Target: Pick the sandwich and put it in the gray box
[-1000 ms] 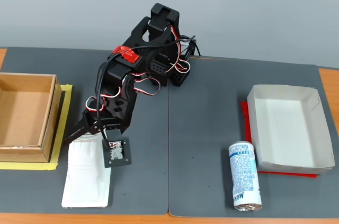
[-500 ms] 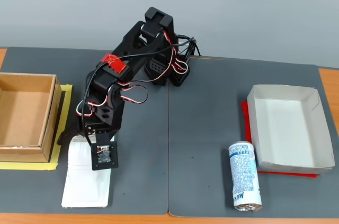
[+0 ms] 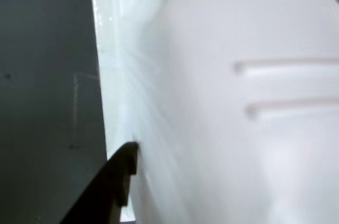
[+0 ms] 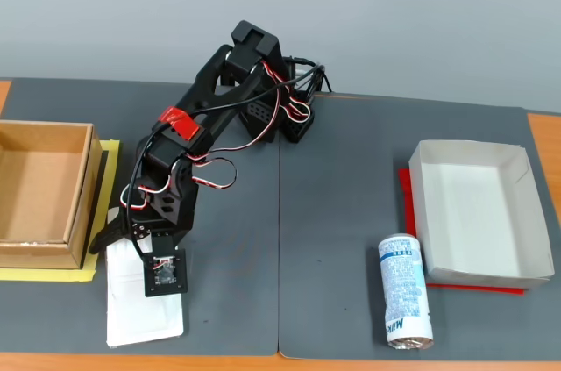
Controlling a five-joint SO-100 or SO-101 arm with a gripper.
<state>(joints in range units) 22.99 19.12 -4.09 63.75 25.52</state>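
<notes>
The sandwich [image 4: 145,318] is a flat white wrapped package lying at the front left of the dark mat. My gripper [image 4: 121,246] is lowered onto its far end, and its jaws stand open, one black finger [image 4: 103,238] sticking out past the package's left edge. In the wrist view the sandwich [image 3: 228,102] fills most of the frame. One black fingertip [image 3: 123,163] sits at its left edge, and the other finger is out of frame. The gray box [image 4: 419,213], a shallow pale tray on a red sheet, stands empty at the far right.
A brown cardboard box [image 4: 83,196] on yellow tape stands just left of the arm. A blue-and-white can [image 4: 405,290] lies in front of the gray box's left corner. The arm's base [image 4: 280,117] is at the back centre.
The arm has swung left and forward and come down over the sandwich. The package's near end has shifted slightly.
</notes>
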